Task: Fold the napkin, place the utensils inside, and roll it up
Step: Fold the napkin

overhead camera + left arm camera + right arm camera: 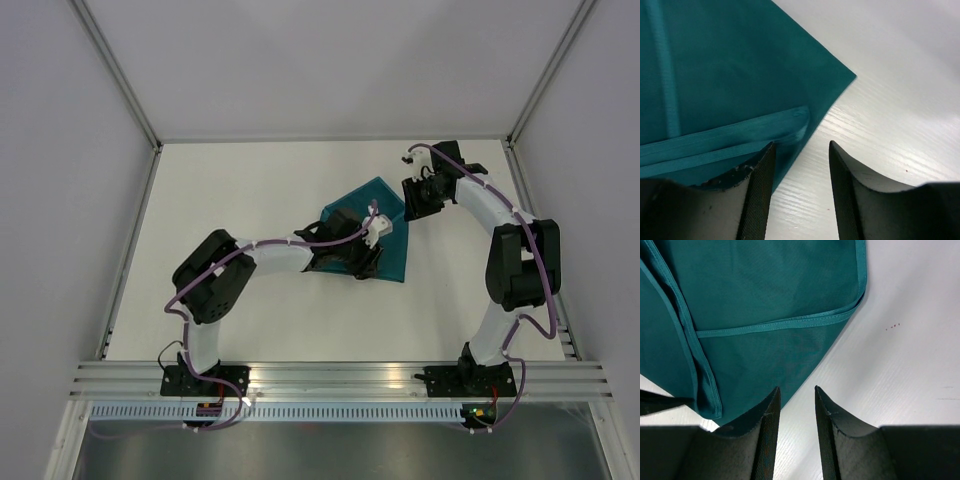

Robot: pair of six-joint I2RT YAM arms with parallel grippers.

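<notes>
Both the left tool (801, 146) and right tool (796, 389), slightly parted and empty, are held at the folded napkin (385, 205), its corner pointed toward the table's (250, 190) far edge.

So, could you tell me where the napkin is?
In the top view, the napkin lies right of centre, between the left fingers and the right fingers.

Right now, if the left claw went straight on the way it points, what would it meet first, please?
Probably the napkin: its folded edge lies just ahead of the gap of the open left claw, with bare table beside it. Depth is unclear, so the table could come first.
</notes>
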